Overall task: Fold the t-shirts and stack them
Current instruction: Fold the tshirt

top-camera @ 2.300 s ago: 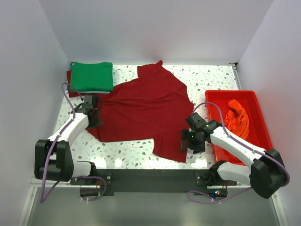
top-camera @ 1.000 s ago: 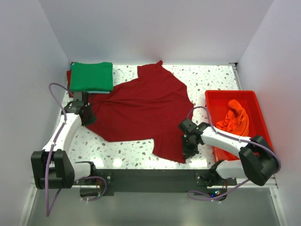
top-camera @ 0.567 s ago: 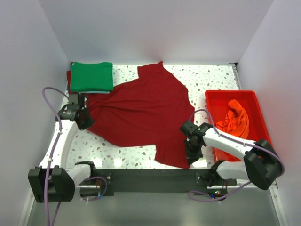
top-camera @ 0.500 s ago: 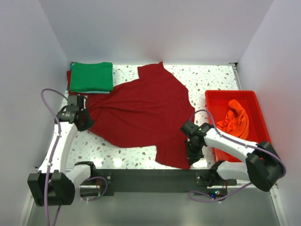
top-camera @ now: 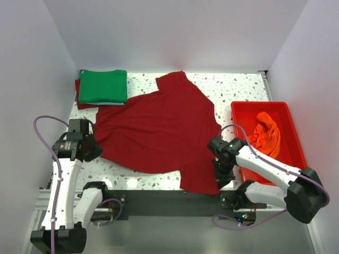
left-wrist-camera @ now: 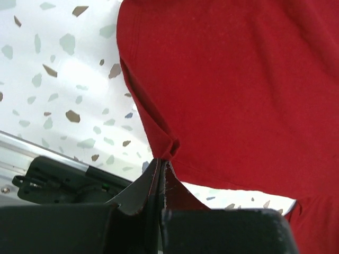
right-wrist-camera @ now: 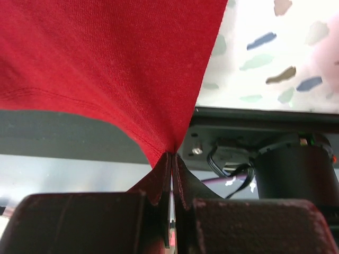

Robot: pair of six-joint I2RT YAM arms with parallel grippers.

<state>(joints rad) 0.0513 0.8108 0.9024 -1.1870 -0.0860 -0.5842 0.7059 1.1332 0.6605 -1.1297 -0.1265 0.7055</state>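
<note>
A dark red t-shirt (top-camera: 159, 127) lies spread over the middle of the table. My left gripper (top-camera: 93, 150) is shut on its left edge, the cloth bunched at the fingertips (left-wrist-camera: 160, 160). At the front right corner of the shirt, my right gripper (top-camera: 219, 177) pinches the hem (right-wrist-camera: 172, 153) and the fabric (right-wrist-camera: 106, 53) stretches away taut. A folded green t-shirt (top-camera: 103, 85) rests at the back left on another dark red one (top-camera: 79, 99). An orange t-shirt (top-camera: 266, 132) lies crumpled in the red tub (top-camera: 290, 138).
The red tub stands at the right edge of the table. Walls close in the table at left, back and right. The black base rail (top-camera: 159, 198) runs along the near edge, just below the shirt's front hem.
Both grippers have pulled the dark red t-shirt toward the near edge. The left arm drew back and down the left side; the right one slid toward the front right. The shirt lies flatter.
</note>
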